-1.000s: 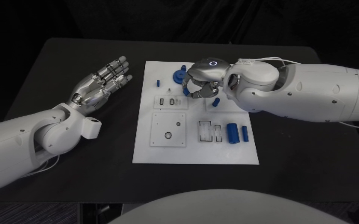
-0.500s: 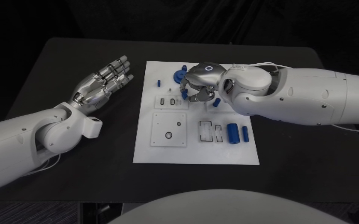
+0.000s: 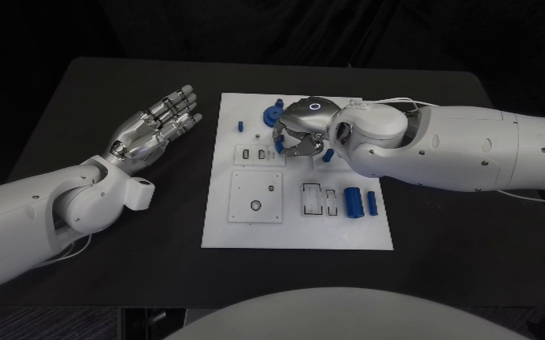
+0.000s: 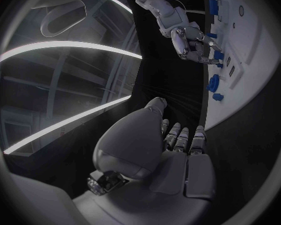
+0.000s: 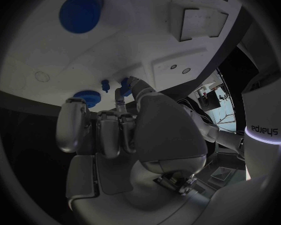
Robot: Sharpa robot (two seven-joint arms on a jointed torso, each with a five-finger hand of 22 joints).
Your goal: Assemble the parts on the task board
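- The black table [image 3: 113, 88] holds the white task board [image 3: 298, 234] in its middle. Dark cloth hangs behind the table's far edge.
- Small blue parts [image 3: 354, 200] lie near the board's right edge. A round blue part [image 3: 272, 114] sits near the board's far edge. A tiny blue peg [image 3: 241, 127] stands by the far left corner of the board.
- The left hand [image 3: 153, 127] is over the table just beside the board's left edge. It is flat with fingers spread, and it holds nothing.
- The right hand [image 3: 302, 129] is over the far middle of the board. Its fingers curl down close to a small blue part [image 3: 279, 142]. I cannot tell if it has hold of it.
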